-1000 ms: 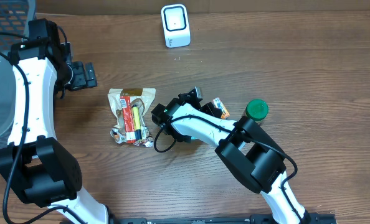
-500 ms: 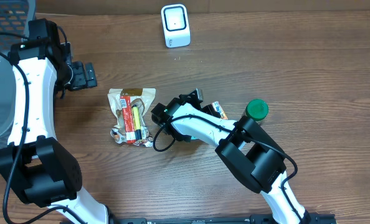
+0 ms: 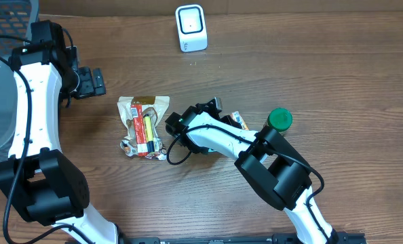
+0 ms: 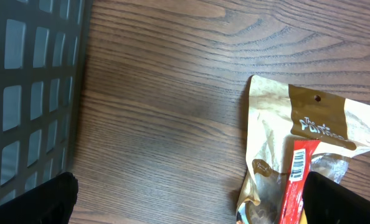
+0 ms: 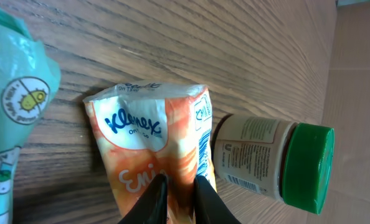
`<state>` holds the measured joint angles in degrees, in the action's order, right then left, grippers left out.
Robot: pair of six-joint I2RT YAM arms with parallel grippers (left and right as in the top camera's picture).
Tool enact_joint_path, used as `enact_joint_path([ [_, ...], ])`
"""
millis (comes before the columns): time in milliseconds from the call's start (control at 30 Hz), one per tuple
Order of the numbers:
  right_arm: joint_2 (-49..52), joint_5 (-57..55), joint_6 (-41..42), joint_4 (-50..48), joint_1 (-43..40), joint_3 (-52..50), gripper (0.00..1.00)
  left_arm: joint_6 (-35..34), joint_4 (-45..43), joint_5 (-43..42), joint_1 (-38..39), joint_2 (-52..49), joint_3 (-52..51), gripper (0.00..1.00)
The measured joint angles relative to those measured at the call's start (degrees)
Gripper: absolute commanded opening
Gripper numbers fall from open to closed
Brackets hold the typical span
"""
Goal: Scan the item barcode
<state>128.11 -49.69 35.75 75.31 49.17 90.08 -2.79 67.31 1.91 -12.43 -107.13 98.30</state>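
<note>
Kleenex tissue pack (image 5: 151, 140) lies on your bench (image 3: 337, 81), with the green-lidded jar (image 5: 278, 165) just beside it at 3 o'clock. Your right gripper (image 5: 179, 183) is slightly open over the pack. Your left gripper (image 3: 96, 81) stands wide apart, holding nothing, at 10 o'clock of the snack pouch (image 3: 144, 122).

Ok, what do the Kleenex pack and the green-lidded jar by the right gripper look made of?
Kleenex pack: soft glossy plastic film, judging by its wrinkles and sheen. Jar: body hidden under a matte, paper-looking label, so glass or plastic is unclear; its green lid looks like smooth plastic, faintly shiny.
</note>
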Motion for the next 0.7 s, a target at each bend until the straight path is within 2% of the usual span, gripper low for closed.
enact_joint_path([
  [700, 0.00, 2.93, 0.00, 1.77, 0.33, 3.76, 0.15, 0.00, 0.00, 0.00, 0.00, 0.00, 0.00, 1.00],
])
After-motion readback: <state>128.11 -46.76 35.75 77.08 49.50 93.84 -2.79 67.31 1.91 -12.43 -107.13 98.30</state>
